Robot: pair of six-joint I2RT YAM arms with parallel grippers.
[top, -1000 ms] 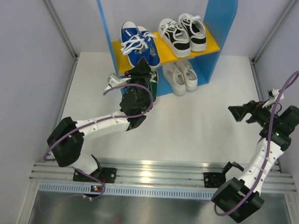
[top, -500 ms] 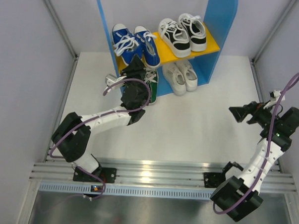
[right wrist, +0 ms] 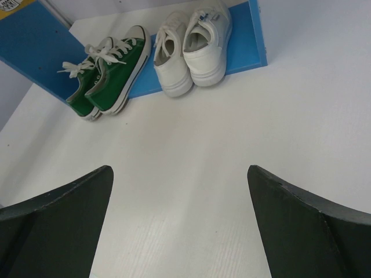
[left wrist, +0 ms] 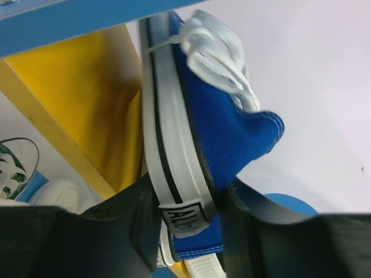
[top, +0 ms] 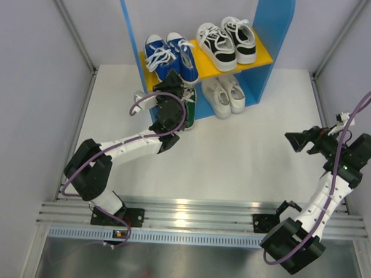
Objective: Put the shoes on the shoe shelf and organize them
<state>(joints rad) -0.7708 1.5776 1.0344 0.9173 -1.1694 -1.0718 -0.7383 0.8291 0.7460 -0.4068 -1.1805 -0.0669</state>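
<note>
Four pairs: all stood at the shoe shelf [top: 271,38], none loose elsewhere on the table [top: 234,159].
Upper tier: the blue pair [top: 171,52] lay on the left of the yellow shelf board [top: 266,56], with a black-and-white pair [top: 226,42] to its right.
Lower tier: the green pair [right wrist: 107,75] and the white pair [right wrist: 191,52] stood side by side under the board, on the blue base.
Left gripper [top: 172,83]: clamped on the heel of one blue shoe [left wrist: 220,127], whose sole lay against the board's front edge.
Right gripper [top: 294,139]: fingers wide apart, holding nothing, hanging well away from the shelf on the right.
Done: by the look of it, every shoe had a place.
Left: letting go of the blue heel, perhaps squaring that shoe with its mate, and backing the arm out.
Surface: white, matt and flat, with a ribbed metal rail [top: 188,216] along the near edge.
Room: a booth of pale grey panels with slim metal posts in the corners.
</note>
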